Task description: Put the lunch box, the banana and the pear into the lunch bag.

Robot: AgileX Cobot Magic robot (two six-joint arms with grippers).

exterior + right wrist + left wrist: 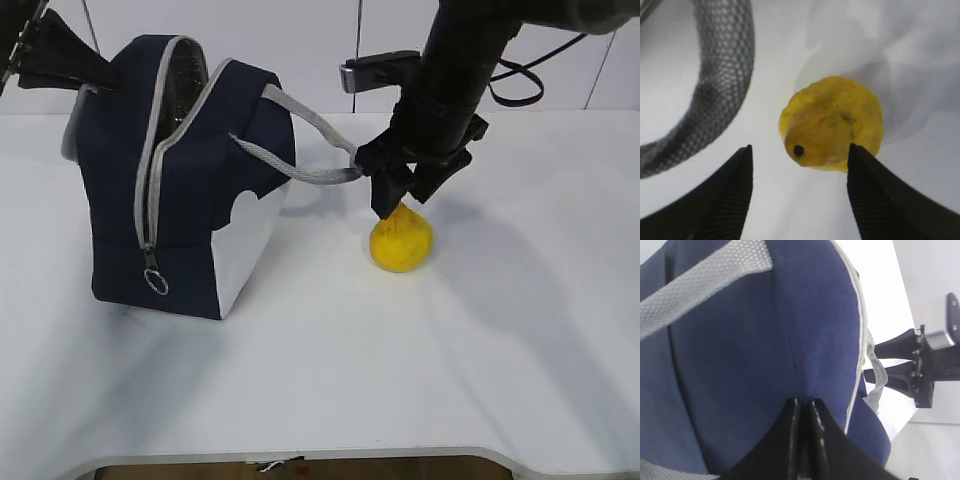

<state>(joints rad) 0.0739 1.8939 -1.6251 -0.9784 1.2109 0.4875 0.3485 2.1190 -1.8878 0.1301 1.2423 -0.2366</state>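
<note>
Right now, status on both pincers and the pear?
Left pincer shut on lunch bag fabric. Right pincer open, above pear, pear on table, not gripped. Grey handle close beside right pincer.

Matt navy fabric lunch bag [190,190], woven handles [300,140]

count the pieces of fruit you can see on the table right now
1. The pear stands on the white table right of the lunch bag, directly under the open right gripper. No banana shows; it may be hidden inside the bag.
</note>
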